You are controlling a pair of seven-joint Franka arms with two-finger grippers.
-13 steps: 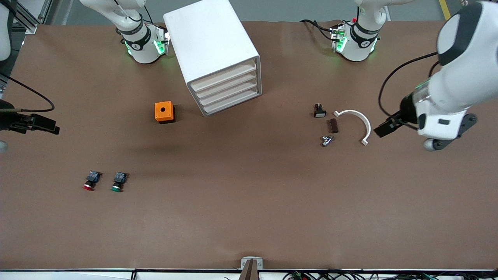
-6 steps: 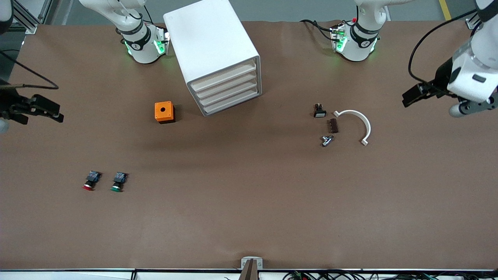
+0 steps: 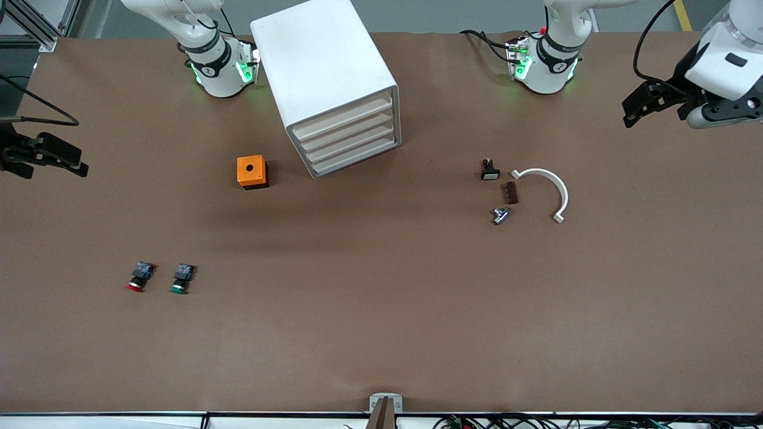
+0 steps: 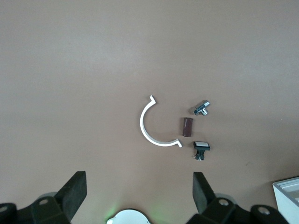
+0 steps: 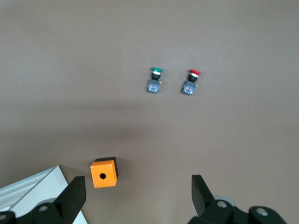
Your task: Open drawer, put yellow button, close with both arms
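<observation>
Drawer [image 3: 341,113], the uppermost of 4 cream fronts on the white cabinet [image 3: 322,65], sits flush and closed in the front view; the yellow button can be seen on the brown desk [image 3: 381,310]. It is an orange box [image 3: 251,171] with a round hole and lies beside the cabinet, toward the right arm's end. Nearer the camera lie a red-capped button [image 3: 139,277] and a green-capped button [image 3: 181,278], side by side. Toward the left arm's end sit a white curved clip [image 3: 551,187], a brown block [image 3: 510,192], a small white-capped switch [image 3: 489,170] and a metal fitting [image 3: 500,215]. The left gripper [image 3: 641,107] hangs over the desk's edge at its own end, the right gripper [image 3: 50,156] over the edge at the other end.

From the left wrist view, the left gripper [image 4: 138,186] has its fingers wide apart and holds nothing, with the clip [image 4: 152,126], block [image 4: 187,127], switch [image 4: 201,147] and fitting [image 4: 202,108] below it.

From the right wrist view, the right gripper [image 5: 138,189] is likewise spread and empty, above the yellow button [image 5: 103,173], the green-capped button [image 5: 154,80] and the red-capped button [image 5: 191,82].
</observation>
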